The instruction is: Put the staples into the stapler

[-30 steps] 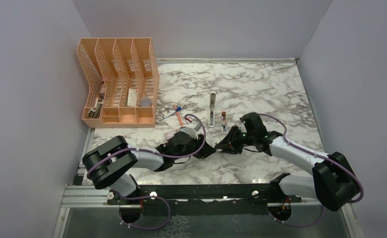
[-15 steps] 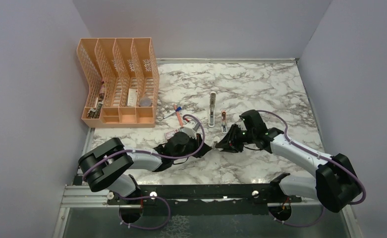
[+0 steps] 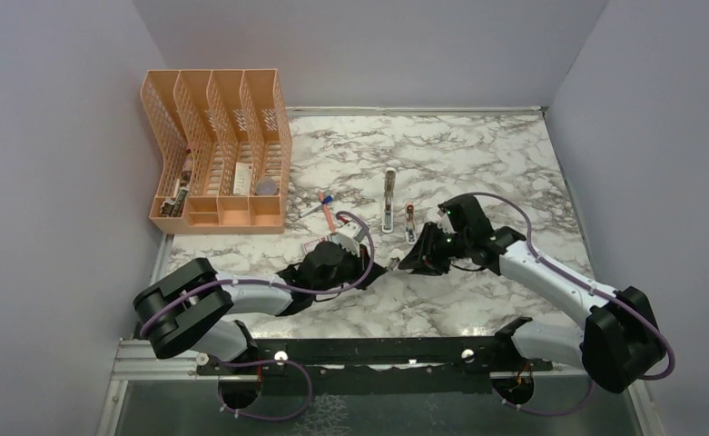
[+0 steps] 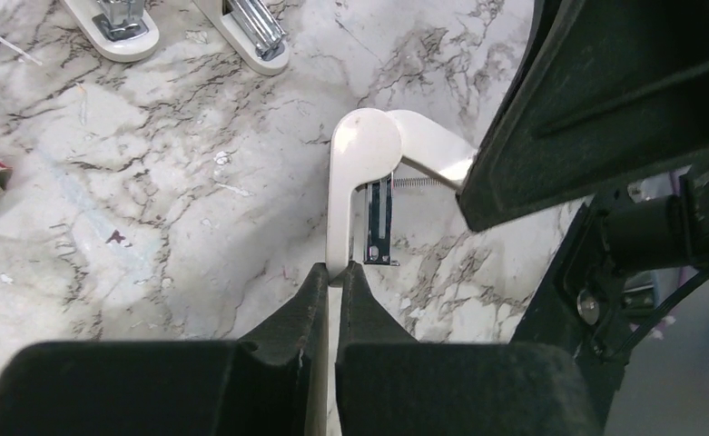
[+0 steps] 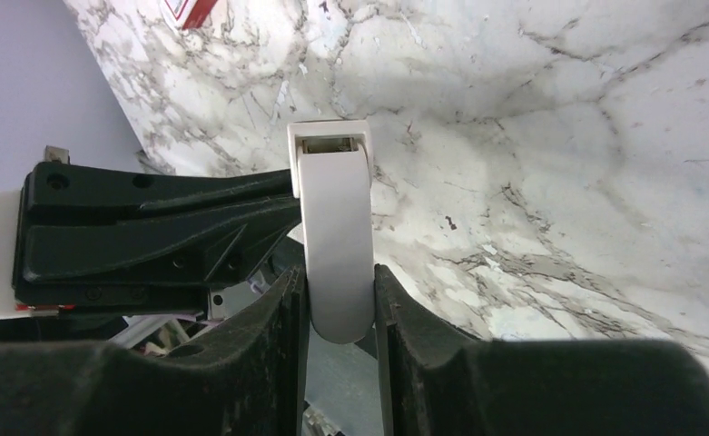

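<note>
We saw the stapler [image 4: 364, 145] held between the two arms near the front middle of the counter [image 3: 477, 163], and it was swung open at its rounded hinge. The left end effector [image 4: 334, 272] was nearly shut, with its fingers pinched narrowly on the thin edge of one white half. From that half a dark metal track [image 4: 379, 222] hung beside the hinge, and a fine spring [image 4: 414, 182] ran off toward the other half. The right end effector [image 5: 339, 274] was clamped on the flat sides of that other half, whose hinge end stuck out past the fingertips and showed a small open channel at its tip. In the top view the two end effectors met almost tip to tip, with the stapler as a small pale piece between them. We could not tell whether it touched the counter or hung just above it. A red-and-white box [image 5: 189, 9] lay on the counter close by the left wrist. Just beyond the end effectors lay two white-and-chrome bars [image 3: 388, 202], side by side but apart. An orange pen [image 3: 329, 211] lay to their left, and an orange organizer [image 3: 258, 127] stood at the far left corner.
</note>
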Controlling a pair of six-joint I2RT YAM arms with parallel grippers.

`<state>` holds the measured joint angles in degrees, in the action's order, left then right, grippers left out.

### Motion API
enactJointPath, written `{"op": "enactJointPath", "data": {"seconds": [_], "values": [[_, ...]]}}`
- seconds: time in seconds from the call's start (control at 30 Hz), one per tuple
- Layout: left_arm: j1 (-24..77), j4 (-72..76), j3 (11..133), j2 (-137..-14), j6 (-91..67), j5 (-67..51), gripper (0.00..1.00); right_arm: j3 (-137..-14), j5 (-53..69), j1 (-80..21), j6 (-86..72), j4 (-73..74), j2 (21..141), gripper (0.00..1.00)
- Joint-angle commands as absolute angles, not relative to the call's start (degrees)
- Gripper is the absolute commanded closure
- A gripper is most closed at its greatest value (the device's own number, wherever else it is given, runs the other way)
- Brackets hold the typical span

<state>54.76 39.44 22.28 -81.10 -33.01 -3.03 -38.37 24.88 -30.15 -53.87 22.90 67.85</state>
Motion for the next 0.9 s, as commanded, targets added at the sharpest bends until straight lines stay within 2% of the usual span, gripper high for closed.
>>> {"op": "enactJointPath", "data": {"seconds": [0.0, 0.33, 0.5, 0.6, 0.7, 0.87], "values": [[54.4, 35.77, 19.86, -77.9, -27.47, -3.08, 1.0, -40.99, 18.6, -27.95, -48.58, 28.68, 67.44, 0.65], [54.4, 35.78, 19.86, -76.29, -26.61, -5.75, 1.0, -39.01, 23.93, -26.66, -48.01, 23.67, 66.72, 0.56], [54.4, 35.79, 21.88, -77.3, -29.78, -5.82, 1.0, -36.08, 29.67, -26.75, -47.79, 15.86, 66.84, 0.37], [54.4, 35.86, 23.69, -78.78, -32.3, -6.19, 1.0, -33.58, 32.48, -26.79, -49.22, 9.6, 66.47, 0.34], [54.4, 35.86, 25.39, -80.04, -33.94, -7.61, 1.0, -33.25, 30.67, -26.87, -49.85, 8.15, 67.44, 0.28], [54.4, 35.86, 27.26, -80.86, -34.19, -9.08, 1.0, -32.86, 25.71, -27.16, -52.54, 6.12, 69.38, 0.27]]}}
